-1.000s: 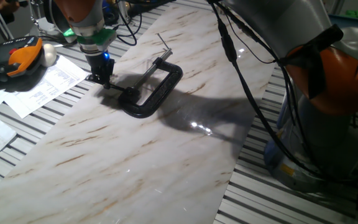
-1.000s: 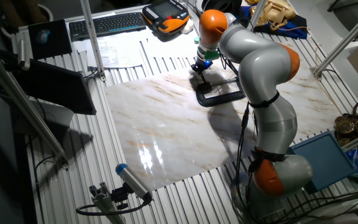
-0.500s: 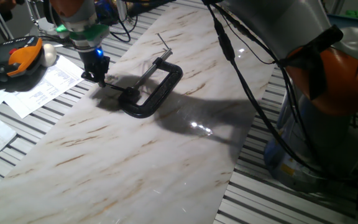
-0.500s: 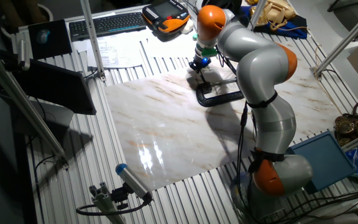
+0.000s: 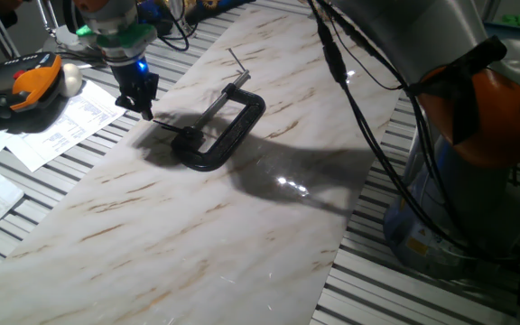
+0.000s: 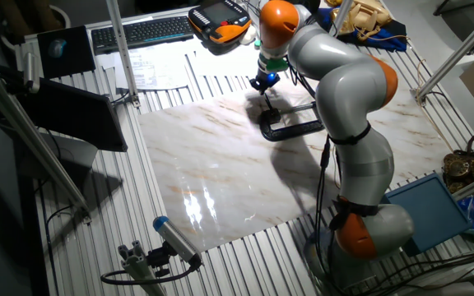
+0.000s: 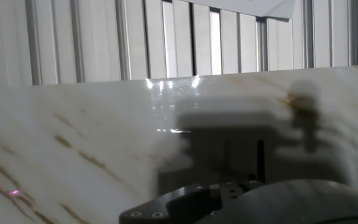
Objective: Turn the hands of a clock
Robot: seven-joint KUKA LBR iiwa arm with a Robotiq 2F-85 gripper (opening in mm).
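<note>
A black C-clamp point(image 5: 210, 161) lies on the marble board point(image 5: 197, 244). The clock, a small round black hub point(image 5: 189, 136), sits at the clamp's left end. One thin dark hand point(image 5: 168, 127) points from it toward the gripper. A second hand does not show. My gripper point(image 5: 146, 114) hangs just above the board at the hand's outer tip, left of the hub. Its fingers look pressed together, with nothing between them. In the other fixed view the gripper point(image 6: 264, 89) is just beyond the clamp point(image 6: 290, 130). The hand view is blurred and shows board point(image 7: 73, 124), grey shadow, the slatted table and part of my gripper.
The clamp's long steel screw rod point(image 5: 219, 106) runs up and right from the hub. An orange teach pendant point(image 5: 25, 81) and papers point(image 5: 61, 126) lie on the slatted table left of the board. A keyboard point(image 6: 142, 31) is further back. The arm's cables point(image 5: 359, 117) hang over the board's right side.
The gripper has risen a little and moved left, away from the hub toward the board's edge. The clamp has not moved.
</note>
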